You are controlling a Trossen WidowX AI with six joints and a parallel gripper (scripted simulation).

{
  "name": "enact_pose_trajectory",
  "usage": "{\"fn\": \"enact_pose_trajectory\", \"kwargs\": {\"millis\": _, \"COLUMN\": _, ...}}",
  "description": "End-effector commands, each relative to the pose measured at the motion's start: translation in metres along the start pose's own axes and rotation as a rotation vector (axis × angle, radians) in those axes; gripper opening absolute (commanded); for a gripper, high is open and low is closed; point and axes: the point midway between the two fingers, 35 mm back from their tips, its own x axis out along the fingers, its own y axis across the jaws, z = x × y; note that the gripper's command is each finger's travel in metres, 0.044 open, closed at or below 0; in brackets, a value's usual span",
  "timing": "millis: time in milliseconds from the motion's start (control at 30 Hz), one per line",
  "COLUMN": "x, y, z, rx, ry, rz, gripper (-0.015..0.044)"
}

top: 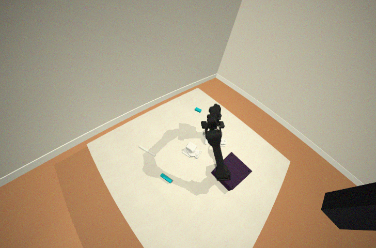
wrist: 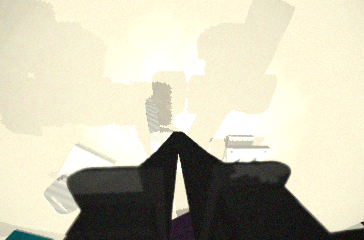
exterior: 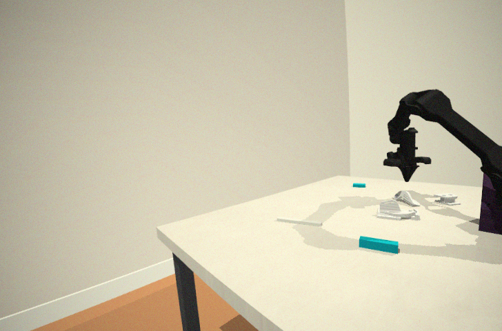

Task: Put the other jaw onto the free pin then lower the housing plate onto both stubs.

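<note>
My gripper [exterior: 406, 181] [wrist: 177, 135] is shut and empty. It points down, well above the white loose jaw [exterior: 405, 198] [wrist: 151, 116], which lies curved on the table with ribbed teeth and is partly behind the fingers in the wrist view. The white base with one jaw on it [top: 190, 148] [exterior: 392, 211] [wrist: 65, 194] sits nearby; its free pin is too small to make out. The small white piece with a flat plate [top: 223, 142] [exterior: 447, 198] [wrist: 247, 152], seemingly the housing plate, stands apart from the base, on the other side of the loose jaw. In the top view the arm hides the fingertips.
A teal block [top: 166, 177] [exterior: 378, 244] and a thin white bar [top: 146, 150] [exterior: 299, 222] lie on the pale table [top: 188, 216] [exterior: 259, 265]. A smaller teal block [top: 198, 109] [exterior: 358, 185] lies at the far side. The arm's dark purple base block [top: 238, 169] stands near the housing piece.
</note>
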Motion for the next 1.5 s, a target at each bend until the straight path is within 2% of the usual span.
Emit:
{"fn": "enact_pose_trajectory", "kwargs": {"millis": 0, "x": -0.002, "y": -0.002, "z": 0.000, "rx": -0.001, "ry": 0.004, "rz": 0.003, "gripper": 0.0000}}
{"fn": "enact_pose_trajectory", "kwargs": {"millis": 1233, "x": 0.056, "y": -0.001, "z": 0.000, "rx": -0.002, "ry": 0.005, "rz": 0.005, "gripper": 0.0000}}
{"fn": "enact_pose_trajectory", "kwargs": {"millis": 1467, "x": 0.058, "y": -0.001, "z": 0.000, "rx": -0.002, "ry": 0.005, "rz": 0.006, "gripper": 0.0000}}
